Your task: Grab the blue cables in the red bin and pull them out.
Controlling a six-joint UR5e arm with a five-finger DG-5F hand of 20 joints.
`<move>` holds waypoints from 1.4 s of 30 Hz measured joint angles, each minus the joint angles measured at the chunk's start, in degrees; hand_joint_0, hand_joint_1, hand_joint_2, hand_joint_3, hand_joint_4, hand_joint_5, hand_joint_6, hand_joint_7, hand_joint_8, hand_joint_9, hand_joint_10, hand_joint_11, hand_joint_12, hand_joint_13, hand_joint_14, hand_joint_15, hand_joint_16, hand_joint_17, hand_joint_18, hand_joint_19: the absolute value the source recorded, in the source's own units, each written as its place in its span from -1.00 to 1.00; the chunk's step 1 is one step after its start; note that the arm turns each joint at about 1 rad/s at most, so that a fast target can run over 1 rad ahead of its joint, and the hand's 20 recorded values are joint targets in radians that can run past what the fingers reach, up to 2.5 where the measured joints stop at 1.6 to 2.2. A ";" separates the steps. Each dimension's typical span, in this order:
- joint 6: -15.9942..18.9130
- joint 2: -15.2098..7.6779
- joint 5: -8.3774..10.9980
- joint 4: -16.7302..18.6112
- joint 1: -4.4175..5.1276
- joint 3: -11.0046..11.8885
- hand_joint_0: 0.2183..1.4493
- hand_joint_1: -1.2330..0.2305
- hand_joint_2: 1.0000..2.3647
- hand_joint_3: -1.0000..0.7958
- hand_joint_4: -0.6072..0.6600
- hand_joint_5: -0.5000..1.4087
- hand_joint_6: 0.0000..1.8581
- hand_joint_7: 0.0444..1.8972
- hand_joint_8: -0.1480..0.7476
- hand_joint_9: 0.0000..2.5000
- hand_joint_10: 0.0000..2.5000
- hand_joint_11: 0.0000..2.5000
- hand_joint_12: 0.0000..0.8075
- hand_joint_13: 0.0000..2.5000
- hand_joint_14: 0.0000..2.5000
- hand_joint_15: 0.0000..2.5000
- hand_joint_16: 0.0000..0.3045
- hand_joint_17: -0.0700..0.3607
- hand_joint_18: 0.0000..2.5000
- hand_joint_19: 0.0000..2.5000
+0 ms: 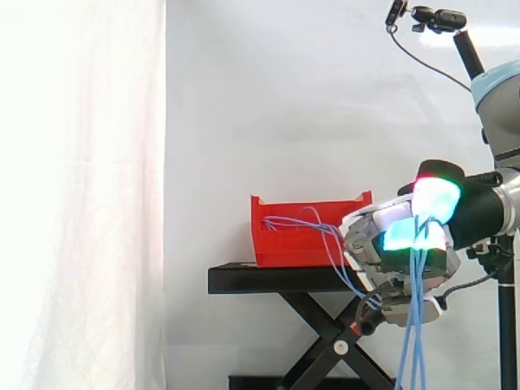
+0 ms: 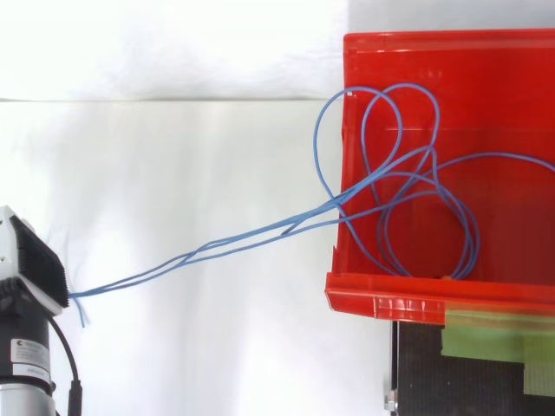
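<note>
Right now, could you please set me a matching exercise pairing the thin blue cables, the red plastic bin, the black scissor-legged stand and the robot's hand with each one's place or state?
Things:
1. thin blue cables
2. red plastic bin
3. black scissor-legged stand
4. hand

Places or states:
A. carries the bin
B. shut on the cables, beside the stand
C. rests on the stand
D. trail from the bin to the hand

Pairs: 1-D, 2-C, 3-A, 4-B.

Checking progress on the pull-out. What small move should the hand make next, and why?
Probably draw the hand a little farther from the red bin. Its fingers are curled round the blue cables, whose strands stretch over the bin's wall, yet several loops lie inside it.
</note>
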 measured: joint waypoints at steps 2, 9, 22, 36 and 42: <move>0.03 0.00 0.00 -0.18 -0.01 -0.01 0.20 -0.67 -1.00 -0.95 0.14 0.06 -0.02 -0.54 -0.13 -0.30 -0.66 0.25 -0.25 -0.10 -0.38 0.12 -0.71 -0.21 -0.33 -0.17; 0.26 0.00 -0.11 -1.07 0.00 -0.01 0.31 -0.72 -0.99 -0.80 0.09 -0.01 0.10 -0.60 -0.16 -0.34 -0.59 0.22 -0.26 -0.10 -0.41 0.14 -0.71 -0.21 -0.33 -0.18; 0.41 0.00 -0.24 -1.65 0.02 0.02 0.44 -0.77 -0.99 -0.85 0.09 -0.08 0.00 -0.61 -0.17 -0.42 -0.55 0.18 -0.25 -0.15 -0.41 0.14 -0.71 -0.21 -0.36 -0.18; 1.11 0.00 -0.35 -1.65 0.18 0.04 0.31 -0.76 -1.00 -1.00 0.16 -0.09 -0.20 -0.56 -0.13 -0.46 -0.57 0.17 -0.24 -0.18 -0.47 0.15 -0.70 -0.20 -0.37 -0.19; 1.28 0.00 -0.35 -1.66 0.26 0.02 0.11 -0.66 -1.00 -1.00 0.18 -0.05 -0.35 -0.51 -0.11 -0.44 -0.69 0.21 -0.22 -0.18 -0.49 0.15 -0.70 -0.20 -0.37 -0.18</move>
